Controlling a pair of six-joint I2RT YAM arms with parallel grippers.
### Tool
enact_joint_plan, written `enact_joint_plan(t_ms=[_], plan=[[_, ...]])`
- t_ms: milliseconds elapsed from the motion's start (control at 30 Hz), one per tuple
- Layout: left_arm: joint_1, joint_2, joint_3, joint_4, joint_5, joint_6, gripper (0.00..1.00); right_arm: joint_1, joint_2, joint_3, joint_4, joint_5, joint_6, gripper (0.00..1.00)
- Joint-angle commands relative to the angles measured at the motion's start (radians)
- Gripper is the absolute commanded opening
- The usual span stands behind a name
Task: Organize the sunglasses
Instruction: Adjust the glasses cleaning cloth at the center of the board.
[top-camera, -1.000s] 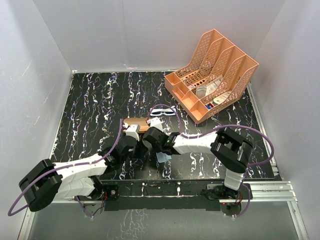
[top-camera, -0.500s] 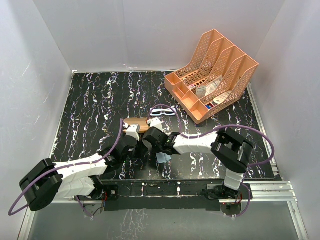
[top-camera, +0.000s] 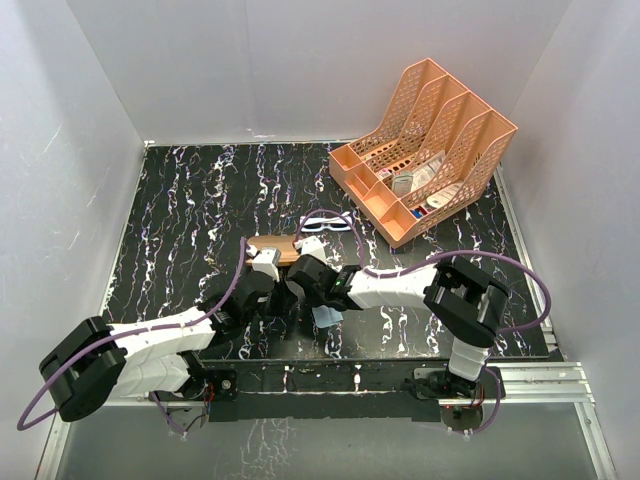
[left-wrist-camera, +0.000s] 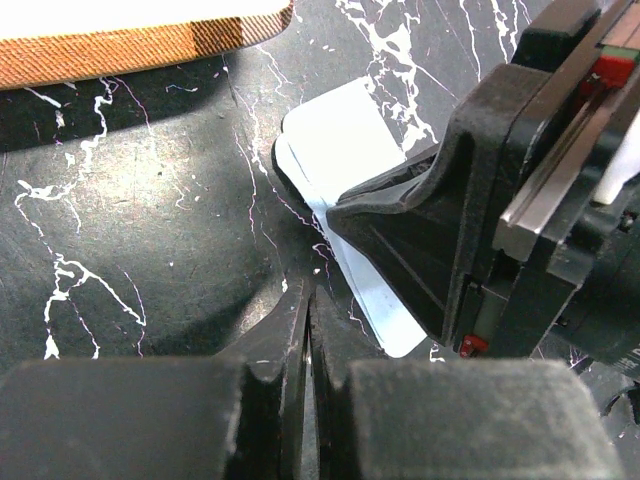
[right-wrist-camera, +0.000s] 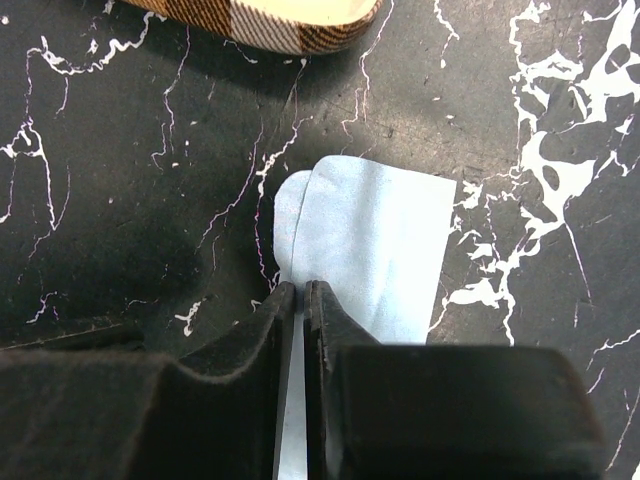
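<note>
The sunglasses (top-camera: 327, 222), white-framed with bluish lenses, lie on the black marbled table beyond both grippers, untouched. Just nearer lies the brown plaid case (top-camera: 278, 248), whose edge also shows in both wrist views (left-wrist-camera: 130, 45) (right-wrist-camera: 270, 20). A light blue cloth (right-wrist-camera: 380, 250) lies folded on the table (top-camera: 325, 316). My right gripper (right-wrist-camera: 300, 287) is shut on the cloth's left edge, with blue showing in the thin slit between its fingers. My left gripper (left-wrist-camera: 308, 295) is shut and holds nothing. It sits just left of the cloth (left-wrist-camera: 345, 130) and the right gripper's finger (left-wrist-camera: 400, 230).
An orange slotted file organizer (top-camera: 425, 145) holding small items stands at the back right. White walls close in the table on three sides. Purple cables loop from both arms, one passing close by the sunglasses.
The right arm has shifted very slightly over the cloth. The sunglasses, case and left arm have not visibly moved.
</note>
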Motion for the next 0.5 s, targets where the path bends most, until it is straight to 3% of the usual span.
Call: enact_joint_plan(t_ms=[0,467], plan=[[0.003,0.004,0.002,0.01,0.01,-0.005,0.0,0.008,-0.019,-0.024,-0.04,-0.021,0.008,0.08],[0.004,0.009,0.001,0.015,0.016,-0.007,0.0,0.005,-0.057,-0.034,-0.034,-0.033,0.005,0.13]])
